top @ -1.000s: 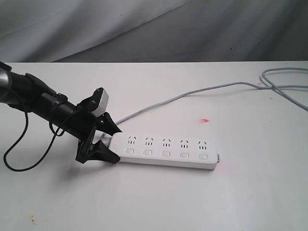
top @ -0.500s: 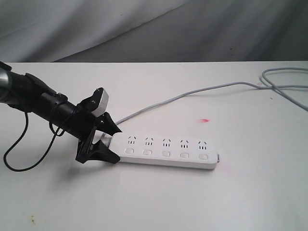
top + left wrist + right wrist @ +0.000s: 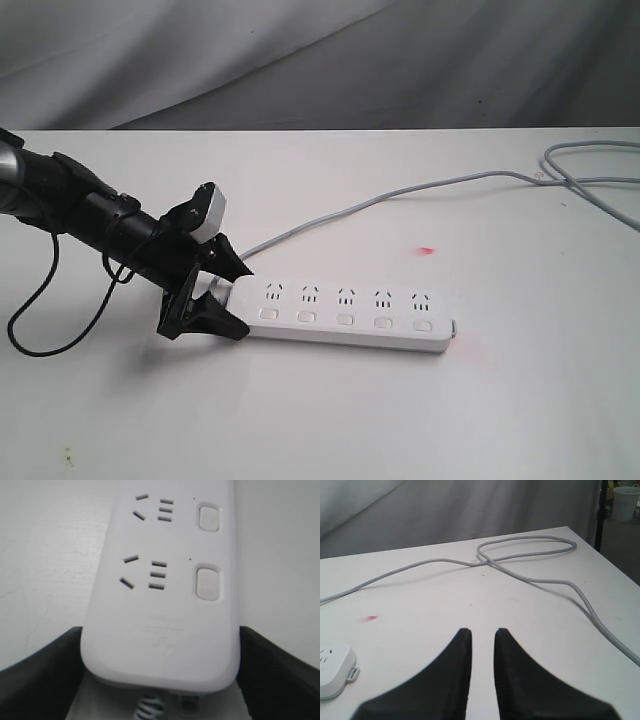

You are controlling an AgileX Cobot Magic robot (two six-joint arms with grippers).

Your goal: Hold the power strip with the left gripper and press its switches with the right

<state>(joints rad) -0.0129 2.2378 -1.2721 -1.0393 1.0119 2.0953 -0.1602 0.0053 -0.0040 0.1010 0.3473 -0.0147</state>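
Observation:
The white power strip (image 3: pixel 350 310) lies flat on the table, its five outlets in a row with the switches (image 3: pixel 345 319) below them. My left gripper (image 3: pixel 243 303) straddles the strip's left, cord end, one black finger against each long side, shut on it. In the left wrist view the power strip (image 3: pixel 160 605) fills the gap between the fingers (image 3: pixel 45 670), and two switches (image 3: pixel 207 583) show. My right gripper (image 3: pixel 481 632) hangs over bare table with its fingers drawn close together and nothing between them; the strip's far end (image 3: pixel 332 672) lies off to its side. It is out of the exterior view.
The thin grey cord (image 3: pixel 400 192) runs from the strip's left end to the back right and loops near the table's edge (image 3: pixel 530 577). A small red mark (image 3: pixel 427 249) sits on the table behind the strip. A grey cloth hangs behind.

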